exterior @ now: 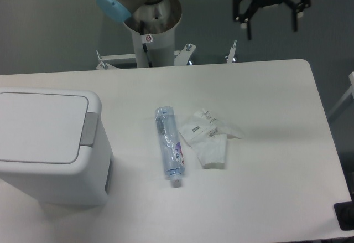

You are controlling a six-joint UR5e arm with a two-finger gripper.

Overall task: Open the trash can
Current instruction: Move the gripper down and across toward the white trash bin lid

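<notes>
So the trash can (50, 146) sits at about 9 o'clock on the table (265, 187), lid flat and closed, grey push strip (89, 128) along its right edge. Can't see inside. Toward the middle lies a clear blue tube (168, 144) with print too small to read, and just beside it at 3 o'clock, crumpled white wrappers (209, 136), lettering unreadable too. My gripper (270, 27) hangs up at 1 o'clock beyond the table's far edge, jaws spread wide, holding nothing. Grey floor behind, arm base (154, 30) at 12.
</notes>
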